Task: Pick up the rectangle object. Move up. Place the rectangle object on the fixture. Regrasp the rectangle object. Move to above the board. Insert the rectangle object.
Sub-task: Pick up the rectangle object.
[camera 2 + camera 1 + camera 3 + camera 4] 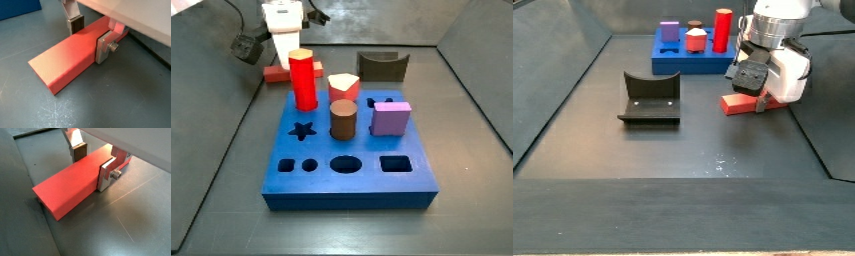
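Note:
The rectangle object (70, 185) is a long salmon-red bar lying flat on the grey floor, seen in both wrist views (67, 60). In a side view its end (275, 73) shows behind the board; in the other side view it lies under the hand (740, 103). My gripper (92, 164) is down over the bar with a finger on each side (90, 35). The near finger (105, 175) lies against the bar's side. The far finger (79, 150) stands a little off it. The fixture (649, 97) is a dark scooped block. The blue board (352, 160) has cut-out holes.
On the board stand a red hexagonal post (302, 80), a brown cylinder (344, 119), a purple block (392, 118) and a pale-topped piece (344, 87). Dark walls (567, 70) enclose the floor. A black cable (245, 45) hangs by the arm.

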{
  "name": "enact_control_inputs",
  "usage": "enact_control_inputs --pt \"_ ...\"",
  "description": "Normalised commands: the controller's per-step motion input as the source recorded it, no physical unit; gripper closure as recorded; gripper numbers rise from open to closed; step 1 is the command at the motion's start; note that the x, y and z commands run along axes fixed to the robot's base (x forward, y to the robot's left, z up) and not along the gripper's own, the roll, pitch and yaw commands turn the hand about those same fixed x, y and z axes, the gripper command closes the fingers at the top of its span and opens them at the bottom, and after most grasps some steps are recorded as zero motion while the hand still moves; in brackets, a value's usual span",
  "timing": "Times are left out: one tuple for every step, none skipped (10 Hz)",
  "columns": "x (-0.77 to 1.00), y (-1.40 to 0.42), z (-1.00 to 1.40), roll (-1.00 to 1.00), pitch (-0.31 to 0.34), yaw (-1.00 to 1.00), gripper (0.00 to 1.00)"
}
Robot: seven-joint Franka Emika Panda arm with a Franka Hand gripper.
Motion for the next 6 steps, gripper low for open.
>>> enact_control_inputs --pt "0.00 0.00 0.00 0.00 0.000 0.00 1.00" --pt "0.00 0.00 0.00 0.00 0.000 0.00 1.00" --pt "0.00 0.00 0.00 0.00 0.000 0.00 1.00" --pt "0.00 0.00 0.00 0.00 0.000 0.00 1.00" --pt "0.00 0.00 0.00 0.00 0.000 0.00 1.00" --pt "0.00 0.00 0.00 0.00 0.000 0.00 1.00"
